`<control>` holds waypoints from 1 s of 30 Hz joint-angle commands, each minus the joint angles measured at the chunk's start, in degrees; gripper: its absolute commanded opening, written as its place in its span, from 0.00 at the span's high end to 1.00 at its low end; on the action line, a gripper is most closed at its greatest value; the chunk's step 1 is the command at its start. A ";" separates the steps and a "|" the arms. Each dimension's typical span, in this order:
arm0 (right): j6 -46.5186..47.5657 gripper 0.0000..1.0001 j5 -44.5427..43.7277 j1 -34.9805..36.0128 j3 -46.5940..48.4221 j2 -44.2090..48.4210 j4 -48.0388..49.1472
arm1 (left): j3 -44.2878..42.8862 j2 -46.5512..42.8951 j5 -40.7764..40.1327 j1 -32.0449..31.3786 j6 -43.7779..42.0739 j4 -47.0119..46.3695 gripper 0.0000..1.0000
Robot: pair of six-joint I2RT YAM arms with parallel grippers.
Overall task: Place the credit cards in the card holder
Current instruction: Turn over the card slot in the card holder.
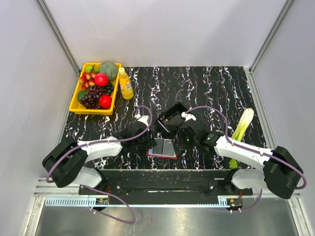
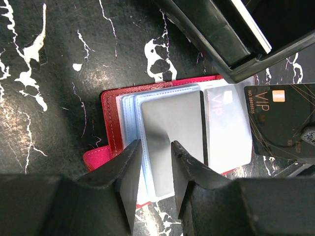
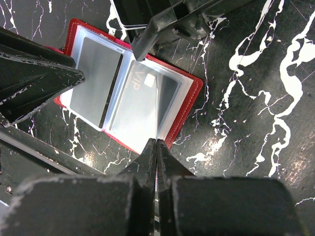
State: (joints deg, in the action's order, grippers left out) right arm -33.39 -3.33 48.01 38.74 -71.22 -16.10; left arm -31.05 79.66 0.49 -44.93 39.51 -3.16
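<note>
Where the black marbled table (image 1: 221, 88) met the arm bases, the card holder (image 2: 109, 118) lay opened flat, red cover down and clear sleeves up.

Left gripper (image 2: 156, 146): jaws apart with nothing pinched, poised over the left sleeve, which held a grey card (image 2: 172, 123); contact not discernible.

Right gripper (image 3: 156, 142): clamped on a dark VIP card (image 2: 280, 118) at the holder's right edge, beside a pale VIP card (image 2: 229, 128) in the right sleeve.

Just behind: black box tray (image 1: 172, 115).

Right side: one leafy green stalk (image 1: 243, 125).

Far left corner: yellow tray (image 1: 74, 105) of fruit (image 1: 101, 79), orange-juice bottle (image 1: 125, 83) beside it.
</note>
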 commanded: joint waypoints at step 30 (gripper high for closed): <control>-3.79 1.00 -18.55 0.24 -0.51 21.47 -10.09 | -7.36 5.94 13.74 -4.99 4.35 -15.47 0.66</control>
State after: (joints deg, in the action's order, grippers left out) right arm -36.38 -16.40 48.01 38.24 -51.68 -23.51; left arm -35.24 83.79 10.83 -48.82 42.63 -13.23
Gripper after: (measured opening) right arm 0.009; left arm 0.347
